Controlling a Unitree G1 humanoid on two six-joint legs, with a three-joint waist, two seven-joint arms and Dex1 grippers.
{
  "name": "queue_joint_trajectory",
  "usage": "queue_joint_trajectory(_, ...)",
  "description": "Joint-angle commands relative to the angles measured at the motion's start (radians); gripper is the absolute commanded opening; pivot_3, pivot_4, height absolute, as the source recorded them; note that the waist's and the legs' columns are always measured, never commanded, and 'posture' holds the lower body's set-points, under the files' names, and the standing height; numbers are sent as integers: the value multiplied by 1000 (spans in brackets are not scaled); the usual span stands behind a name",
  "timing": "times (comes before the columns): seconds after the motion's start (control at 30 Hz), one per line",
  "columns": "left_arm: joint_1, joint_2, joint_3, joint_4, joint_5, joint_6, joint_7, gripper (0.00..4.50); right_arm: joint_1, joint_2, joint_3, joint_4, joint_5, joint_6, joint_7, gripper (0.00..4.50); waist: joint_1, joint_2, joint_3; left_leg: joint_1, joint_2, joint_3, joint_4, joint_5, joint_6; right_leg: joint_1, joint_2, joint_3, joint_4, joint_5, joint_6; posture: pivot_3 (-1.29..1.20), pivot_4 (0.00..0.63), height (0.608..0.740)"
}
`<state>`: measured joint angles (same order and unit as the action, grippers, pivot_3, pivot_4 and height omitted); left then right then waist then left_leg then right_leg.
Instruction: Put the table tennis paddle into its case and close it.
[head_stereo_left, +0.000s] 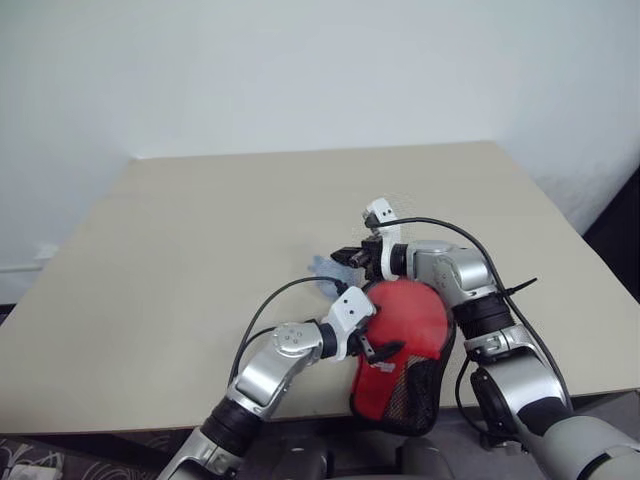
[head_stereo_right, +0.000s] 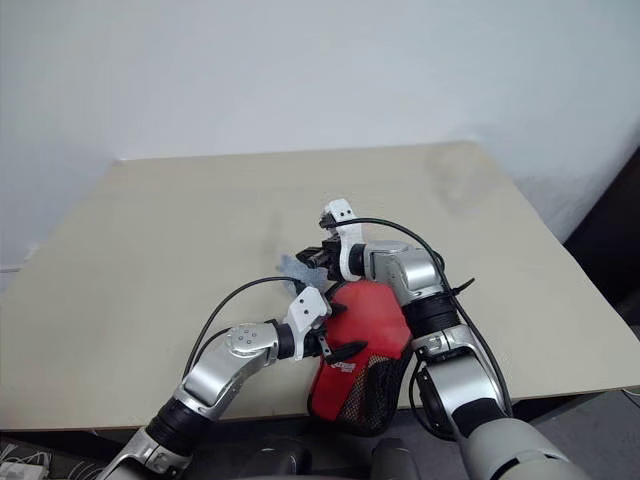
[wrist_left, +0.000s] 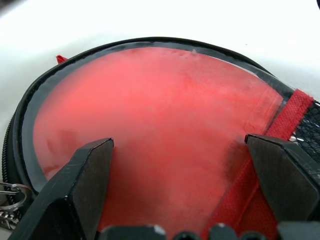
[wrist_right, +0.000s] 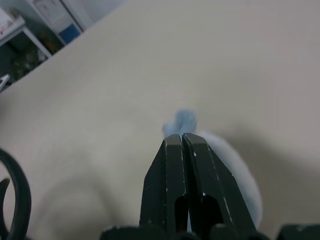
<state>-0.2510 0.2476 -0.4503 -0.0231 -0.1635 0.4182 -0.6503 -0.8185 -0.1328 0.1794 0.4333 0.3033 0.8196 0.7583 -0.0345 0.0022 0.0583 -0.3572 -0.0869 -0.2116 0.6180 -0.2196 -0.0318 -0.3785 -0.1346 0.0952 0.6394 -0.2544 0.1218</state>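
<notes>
Red-fronted case (head_stereo_left: 400, 345) lies at near edge of beige bench (head_stereo_left: 200, 260), mesh end overhanging. Left claw (head_stereo_left: 372, 345) over case's clear window, fingers (wrist_left: 80, 185) spread wide. Right claw (head_stereo_left: 345, 256) just beyond case, pressed together above pale blue object (wrist_right: 186, 120).

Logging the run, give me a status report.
Left gripper open over the case. Right gripper shut above a pale blue thing beyond the case. Paddle apparently behind the clear window; zip state unclear.

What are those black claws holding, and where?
Left gripper is open over the red black-edged fabric case, gripping nothing. Right gripper is shut beside a pale blue thing; hold unclear.
</notes>
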Motion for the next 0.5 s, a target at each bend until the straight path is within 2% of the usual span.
queue_joint_trajectory(0.03,24,7,-18,97,44,58,15,4500,-74,29,-7,61,-32,-73,-30,14,-2,0,0,0,0,0,0,0,0,0,0,0,0,0,0,0,0,740)
queue_joint_trajectory(0.1,24,2,-18,101,47,56,17,4500,-97,42,-26,113,-40,-116,-43,14,-2,0,0,0,0,0,0,0,0,0,0,0,0,0,0,0,0,740)
queue_joint_trajectory(0.17,26,-2,-15,103,49,57,20,4500,-125,50,-45,174,-37,-112,-52,380,-2,0,0,0,0,-1,0,0,0,0,0,-1,0,0,0,0,0,740)
queue_joint_trajectory(0.23,27,-5,-12,104,50,58,21,4500,-141,50,-42,210,-38,-103,-33,884,-2,0,-1,0,0,-2,0,0,0,1,0,-1,0,0,0,0,0,740)
queue_joint_trajectory(0.43,29,-12,-9,108,54,57,27,4500,-211,59,-37,358,-54,-67,-3,3021,-5,0,-2,1,0,-2,0,0,0,2,0,-1,0,0,0,0,0,740)
queue_joint_trajectory(0.5,29,-15,-9,109,54,58,28,4500,-230,63,-41,407,-62,-76,5,3021,-6,0,-2,1,0,-2,0,0,0,2,0,-1,0,0,0,0,0,740)
